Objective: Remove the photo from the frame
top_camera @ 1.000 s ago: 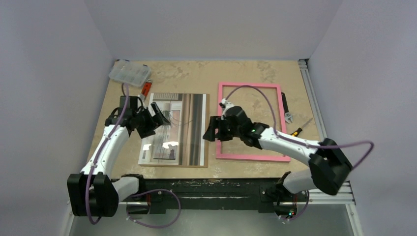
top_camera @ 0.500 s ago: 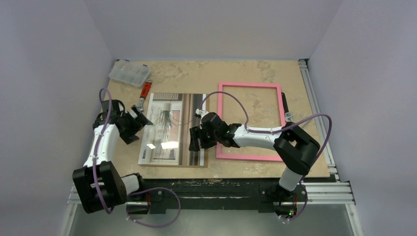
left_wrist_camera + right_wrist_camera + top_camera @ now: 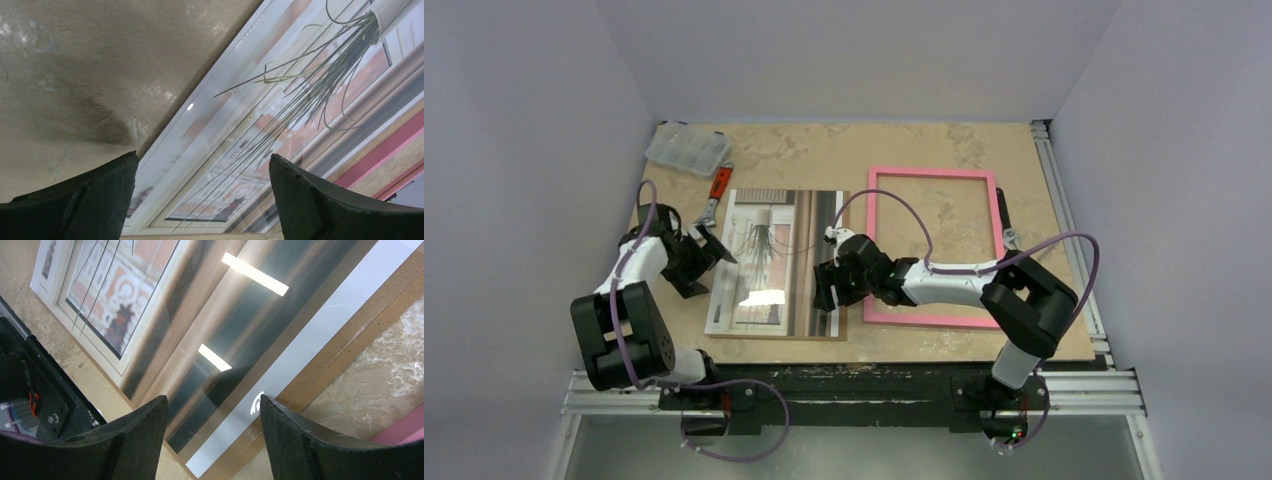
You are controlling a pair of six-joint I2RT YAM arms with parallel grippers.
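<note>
While hanging low over the right-hand strip of the photo, shows the right gripper spread wide, with nothing between its fingers and only glossy dark bands and lamp glare beneath. Cannot tell whether the fingertips touch the print. From above, sits at the photo's right edge, with the forearm stretched across the lower left part of the frame. Opposite, at the photo's left edge, finds the left gripper likewise wide open and empty, with bare table under one finger and the print's white margin and trailing plant leaves under the gap. Has the photo lying face up on a brown backing board, whose rim shows along the right and near sides, flat on the table left of centre. Has the frame just beside it to the right: pink, thin-bordered, lying flat, empty, with tabletop showing through the opening. Farther out: clear plastic box at the far left corner, red-handled tool between that box and the photo, wrench just outside the frame's right rail.
</note>
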